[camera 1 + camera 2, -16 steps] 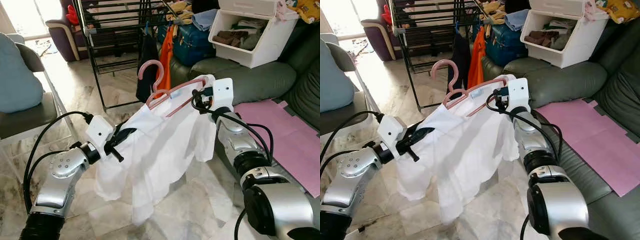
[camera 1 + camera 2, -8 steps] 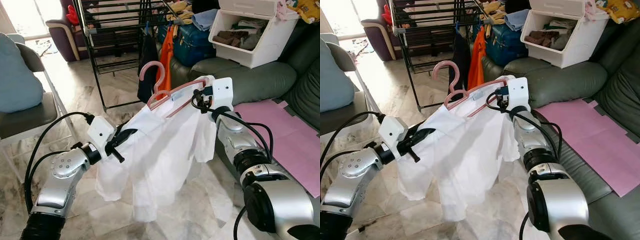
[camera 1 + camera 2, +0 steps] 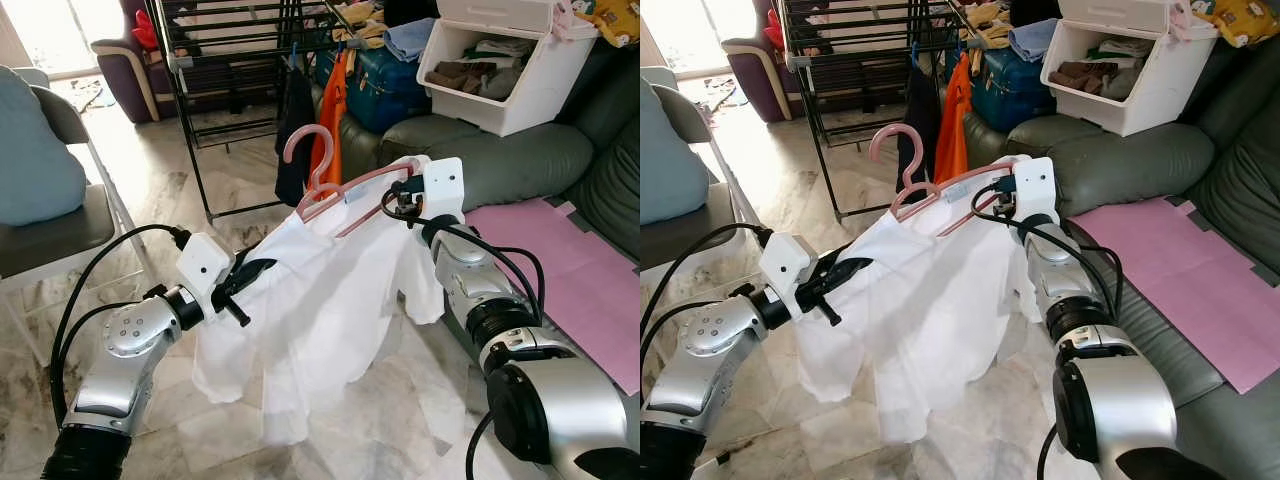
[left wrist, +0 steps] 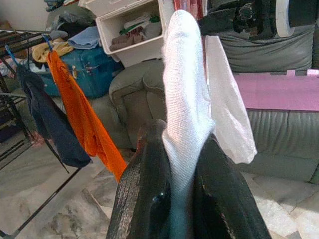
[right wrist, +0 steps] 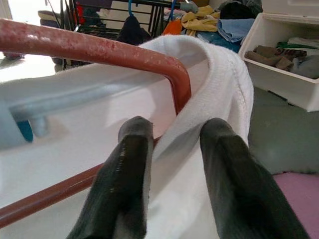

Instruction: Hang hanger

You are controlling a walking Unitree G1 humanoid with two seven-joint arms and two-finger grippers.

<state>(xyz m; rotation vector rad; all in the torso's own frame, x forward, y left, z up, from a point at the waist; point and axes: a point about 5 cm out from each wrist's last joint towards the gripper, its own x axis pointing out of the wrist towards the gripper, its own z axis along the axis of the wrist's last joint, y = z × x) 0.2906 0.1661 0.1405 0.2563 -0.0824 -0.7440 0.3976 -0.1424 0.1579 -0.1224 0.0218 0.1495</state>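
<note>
Two grippers hold a white shirt (image 3: pixel 320 320) mid-frame in the left eye view: the left gripper (image 3: pixel 243 283) pinches its left edge, the right gripper (image 3: pixel 405 190) clamps the pink hanger (image 3: pixel 335 185) end. Upper left stands the drying rack (image 3: pixel 220 60). Left wrist view: fingers (image 4: pixel 144 194) closed on cloth, lower centre. Right wrist view: fingers (image 5: pixel 124 184) grip fabric over the hanger arm.

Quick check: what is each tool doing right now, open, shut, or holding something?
Left tool: shut on the white shirt.
Right tool: shut on the shirt's shoulder at the end of the pink hanger.
</note>
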